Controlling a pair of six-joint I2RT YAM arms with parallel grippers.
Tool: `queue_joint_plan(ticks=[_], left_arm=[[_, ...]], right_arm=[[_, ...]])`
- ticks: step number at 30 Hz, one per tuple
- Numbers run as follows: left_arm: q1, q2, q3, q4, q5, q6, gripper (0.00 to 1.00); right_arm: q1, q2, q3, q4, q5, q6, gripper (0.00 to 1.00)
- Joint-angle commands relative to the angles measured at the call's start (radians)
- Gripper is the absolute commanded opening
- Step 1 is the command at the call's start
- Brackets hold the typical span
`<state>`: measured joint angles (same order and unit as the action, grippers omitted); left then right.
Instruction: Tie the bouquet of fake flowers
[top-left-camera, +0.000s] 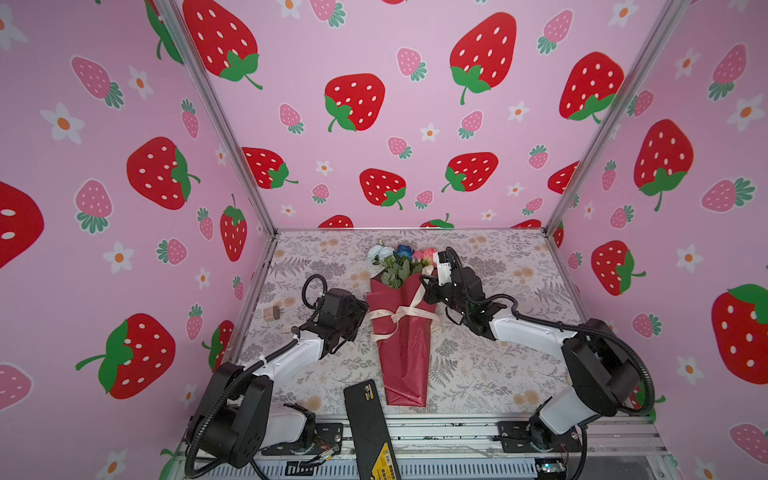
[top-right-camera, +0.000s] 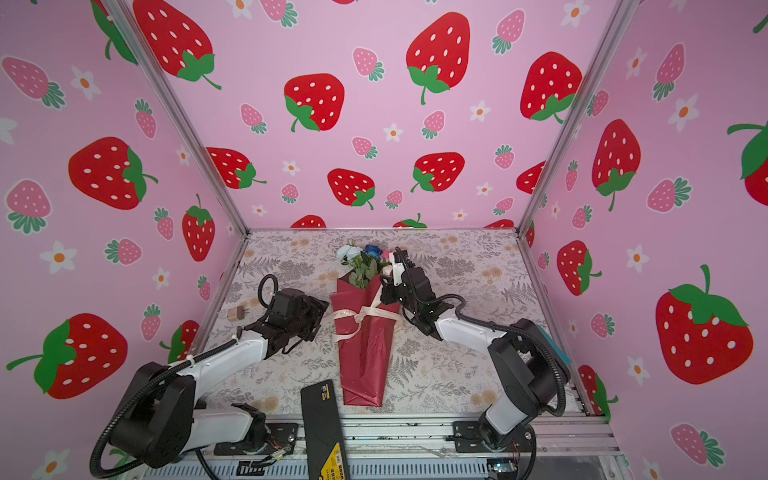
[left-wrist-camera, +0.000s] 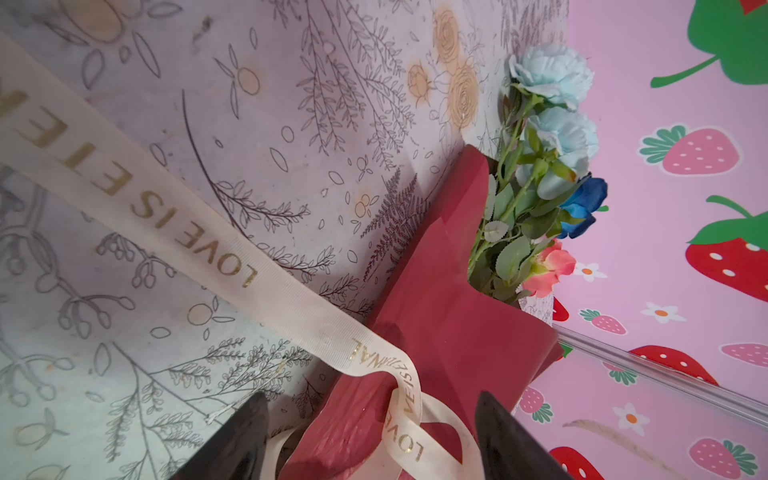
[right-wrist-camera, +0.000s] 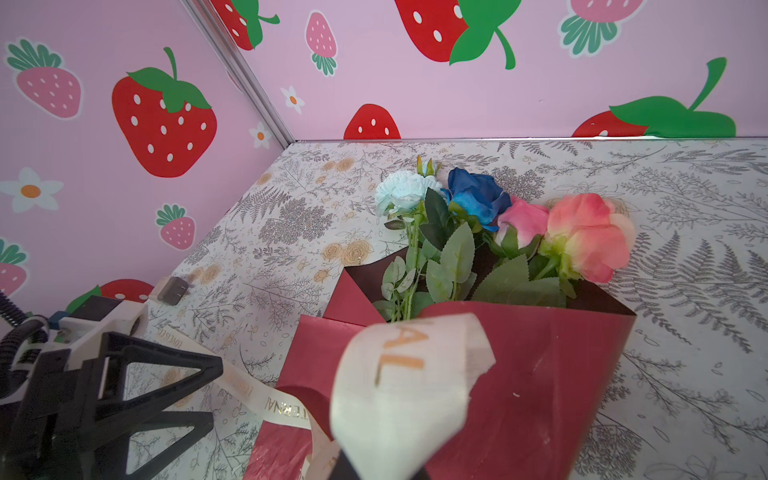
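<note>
The bouquet of fake flowers (top-left-camera: 405, 357) (top-right-camera: 365, 357) lies mid-table in dark red wrapping, with its pale blue, dark blue and pink blooms (right-wrist-camera: 478, 195) toward the back wall. A cream lettered ribbon (top-left-camera: 400, 312) (left-wrist-camera: 166, 224) is crossed over the wrap's middle. My left gripper (top-left-camera: 362, 313) (top-right-camera: 323, 311) (left-wrist-camera: 372, 401) sits just left of the wrap, open, its fingers either side of the ribbon crossing and the wrap's edge. My right gripper (top-left-camera: 427, 277) (top-right-camera: 384, 277) (right-wrist-camera: 374, 469) is raised beside the bouquet's upper right. It is shut on one ribbon end (right-wrist-camera: 399, 386), which runs taut up from the crossing.
A small brown block (top-left-camera: 271, 313) lies at the table's left edge. A flat black device with a yellow label (top-left-camera: 368, 419) lies over the front rail, just left of the bouquet's foot. Strawberry-print walls close in the left, back and right sides.
</note>
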<state>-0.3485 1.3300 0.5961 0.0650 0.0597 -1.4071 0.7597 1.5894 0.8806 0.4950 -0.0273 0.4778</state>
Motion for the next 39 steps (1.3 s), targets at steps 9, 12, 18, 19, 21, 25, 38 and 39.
queue_joint_plan(ticks=[9, 12, 18, 19, 21, 25, 38, 39], left_arm=[[-0.027, 0.061, -0.051, 0.097, -0.047, -0.128, 0.64], [-0.03, 0.077, -0.058, 0.11, -0.046, -0.138, 0.61], [-0.032, 0.14, -0.066, 0.191, -0.038, -0.146, 0.55], [-0.032, 0.151, -0.07, 0.21, -0.04, -0.146, 0.54], [-0.031, 0.173, -0.078, 0.238, -0.046, -0.152, 0.54], [-0.029, 0.224, -0.1, 0.328, -0.053, -0.166, 0.52], [-0.006, 0.29, -0.105, 0.4, -0.107, -0.201, 0.24], [-0.002, 0.275, -0.103, 0.379, -0.112, -0.194, 0.2]], right_arm=[[0.006, -0.006, 0.017, 0.002, -0.005, 0.021, 0.0], [0.007, -0.005, 0.02, 0.002, -0.011, 0.022, 0.0], [0.007, 0.001, 0.02, 0.002, -0.016, 0.03, 0.0], [0.007, 0.0, 0.02, 0.003, -0.017, 0.031, 0.0], [0.007, 0.001, 0.019, 0.004, -0.02, 0.035, 0.0], [0.007, -0.004, 0.016, 0.007, -0.023, 0.035, 0.0], [0.007, -0.002, 0.012, 0.005, -0.018, 0.044, 0.0], [0.007, -0.011, 0.008, 0.003, -0.01, 0.045, 0.0]])
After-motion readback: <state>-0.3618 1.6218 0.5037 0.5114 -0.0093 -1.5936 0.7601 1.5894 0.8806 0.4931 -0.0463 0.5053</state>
